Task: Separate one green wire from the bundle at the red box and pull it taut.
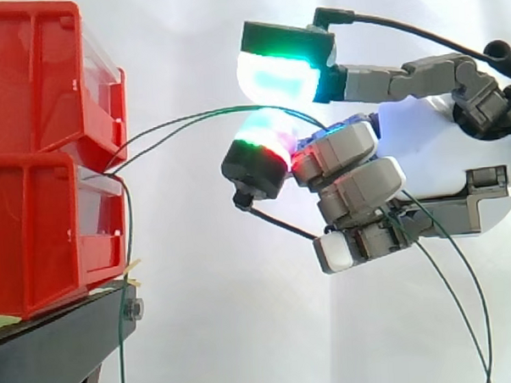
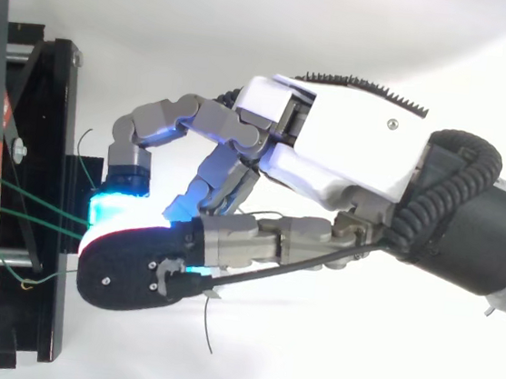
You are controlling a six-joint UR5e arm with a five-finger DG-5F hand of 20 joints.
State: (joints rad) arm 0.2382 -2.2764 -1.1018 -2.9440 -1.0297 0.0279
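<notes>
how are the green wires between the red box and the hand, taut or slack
Slack: the green wires arc upward from the red box to the hand.

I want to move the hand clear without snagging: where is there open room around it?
Open: above the green wires, between the upper red bin and the hand; also below them, between the black stand and the fingers. Crowded: the wire span at the bins' front, and under the palm where wires hang.

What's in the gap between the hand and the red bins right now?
Two green wires span it, running from the stacked red bins into the hand. Otherwise the stretch is bare, as the side view shows.
</notes>
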